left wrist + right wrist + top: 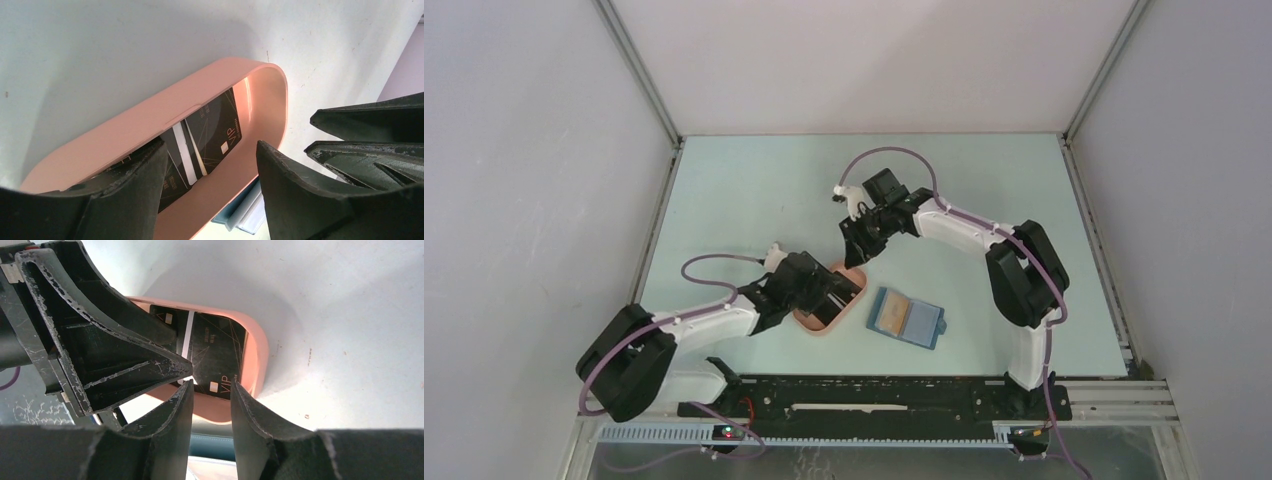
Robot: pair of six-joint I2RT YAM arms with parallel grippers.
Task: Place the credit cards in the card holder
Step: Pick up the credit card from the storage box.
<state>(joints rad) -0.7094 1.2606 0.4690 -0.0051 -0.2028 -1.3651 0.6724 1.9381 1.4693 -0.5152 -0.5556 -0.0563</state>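
Observation:
Several black credit cards (215, 132) (216, 347) lie overlapping in a pink oval tray (820, 328) (150, 115) (260, 357). My left gripper (836, 292) (210, 145) is open low over the tray, one finger above the cards and the other at the tray's near wall, holding nothing. My right gripper (861, 245) (211, 384) hangs open with a narrow gap just above the tray's far end, also holding nothing. The blue card holder (924, 323) (245, 210) (212, 445) lies open right of the tray, with an orange-tan card (889, 313) lying on its left half.
The two grippers are close together over the tray; the right gripper's fingers (365, 150) show beside the left one's, and the left gripper's body (100, 350) fills the upper left of the right wrist view. Enclosure walls stand around the table (754, 190).

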